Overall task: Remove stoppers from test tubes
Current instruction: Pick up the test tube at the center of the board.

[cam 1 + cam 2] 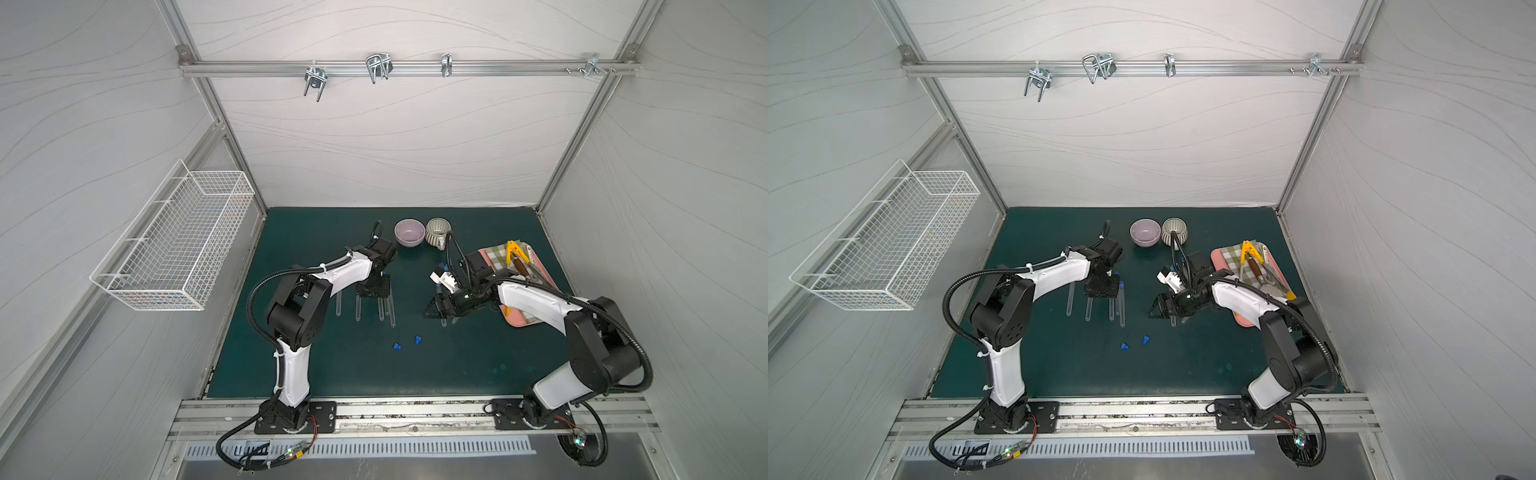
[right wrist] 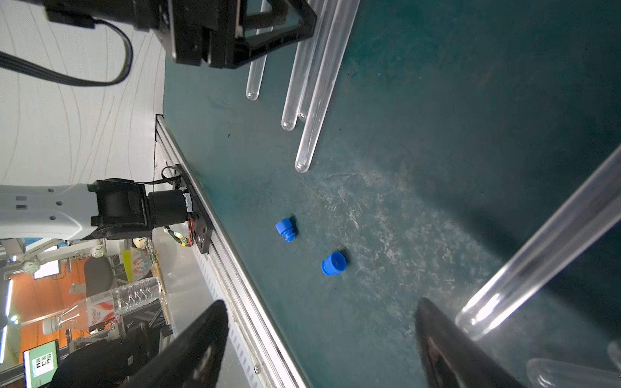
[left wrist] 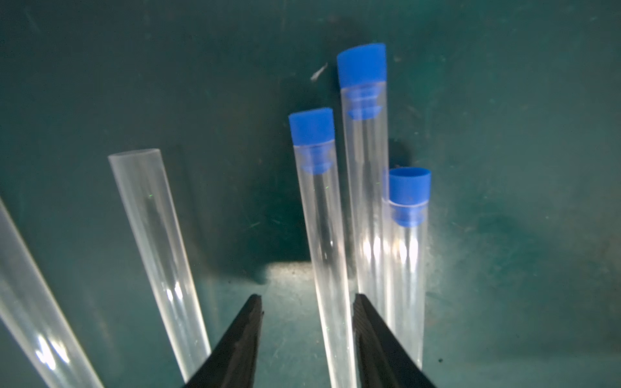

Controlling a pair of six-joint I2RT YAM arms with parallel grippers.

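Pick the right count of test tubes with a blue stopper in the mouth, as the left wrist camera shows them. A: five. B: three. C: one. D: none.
B: the left wrist view shows three blue stoppers seated in tube mouths, while the two other test tubes beside them lie open.

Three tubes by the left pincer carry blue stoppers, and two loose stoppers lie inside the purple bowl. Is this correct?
No. The two loose stoppers lie on the green mat, not inside the purple bowl; both top views show it. Three tubes by the left pincer carry stoppers.
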